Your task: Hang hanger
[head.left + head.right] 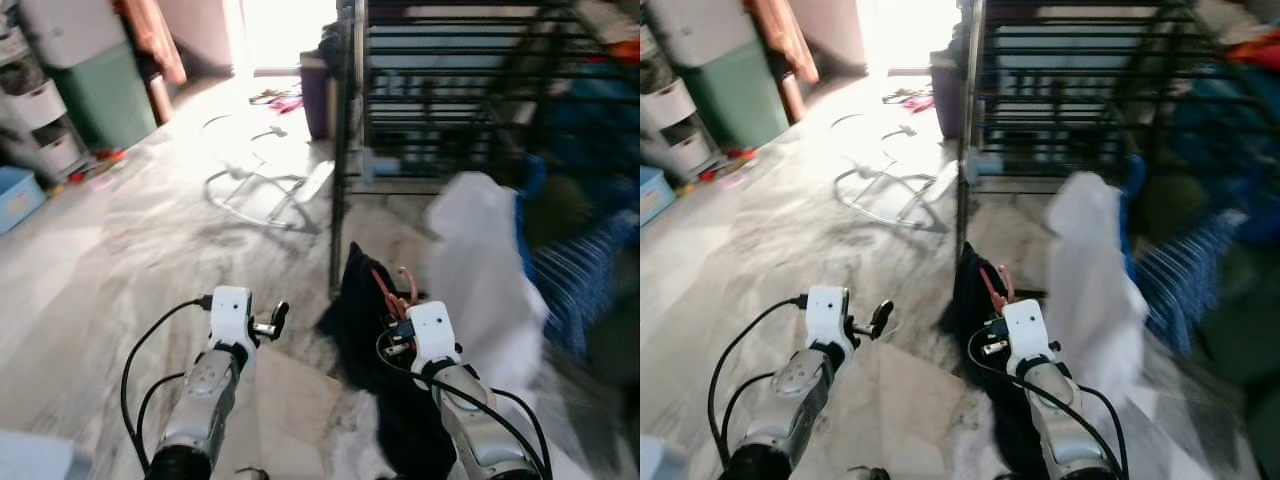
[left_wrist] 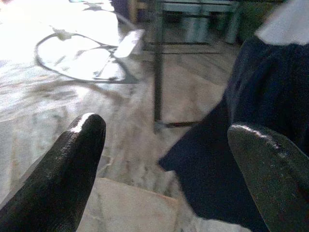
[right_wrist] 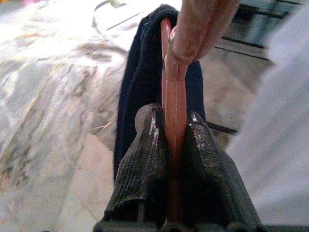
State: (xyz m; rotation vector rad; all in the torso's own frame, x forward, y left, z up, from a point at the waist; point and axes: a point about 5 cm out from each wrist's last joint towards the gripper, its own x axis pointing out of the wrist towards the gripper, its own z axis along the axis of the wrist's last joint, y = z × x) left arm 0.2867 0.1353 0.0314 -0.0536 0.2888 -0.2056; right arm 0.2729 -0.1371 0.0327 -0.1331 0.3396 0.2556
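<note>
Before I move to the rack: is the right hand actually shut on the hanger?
Shut on it. The right hand has both fingers pressed against the pink hanger, with the dark garment draped on it.

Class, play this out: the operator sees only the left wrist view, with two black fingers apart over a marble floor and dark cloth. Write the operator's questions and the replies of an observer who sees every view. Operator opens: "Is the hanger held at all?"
Observer: Yes. The right gripper is shut on the pink hanger, its fingers pressed to either side of the stem.
Operator: Is anything on that hanger?
Observer: A dark garment hangs from it, reaching down toward the floor.
Operator: Where could it be hung?
Observer: A dark metal rack stands ahead, to the robot's right.
Operator: What is beside the garment?
Observer: A white cloth hangs to its right, blurred.
</note>
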